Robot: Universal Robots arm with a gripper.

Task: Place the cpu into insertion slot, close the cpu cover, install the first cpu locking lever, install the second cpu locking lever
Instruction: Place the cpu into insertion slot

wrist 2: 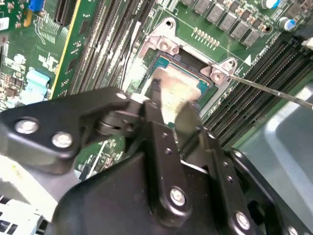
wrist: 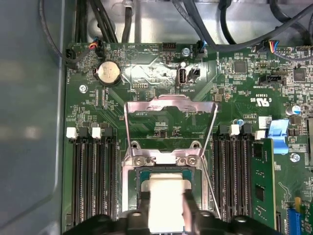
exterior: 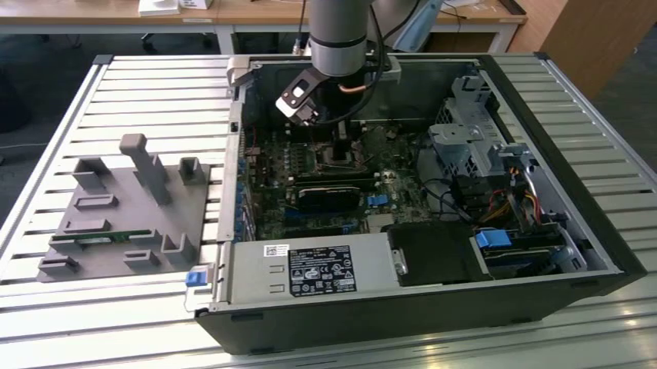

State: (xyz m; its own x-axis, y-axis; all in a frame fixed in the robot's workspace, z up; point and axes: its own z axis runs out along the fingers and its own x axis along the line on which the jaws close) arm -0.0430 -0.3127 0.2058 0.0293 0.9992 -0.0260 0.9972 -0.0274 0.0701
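Observation:
My gripper reaches down into the open computer case, over the motherboard. Its black fingers flank the cpu, a silver-grey square chip, and are still open at its two sides. The cpu lies in or just above the insertion slot, whose dark, teal-edged rim shows around it; I cannot tell whether it is seated. The cpu cover, a thin metal frame with a window, stands flipped open beyond the slot. A thin wire locking lever sticks out unlatched beside the socket.
Long black memory slots run on both sides of the socket. A black graphics card, a power supply and a drive cage crowd the case. A grey fixture sits on the slatted table at the exterior view's left.

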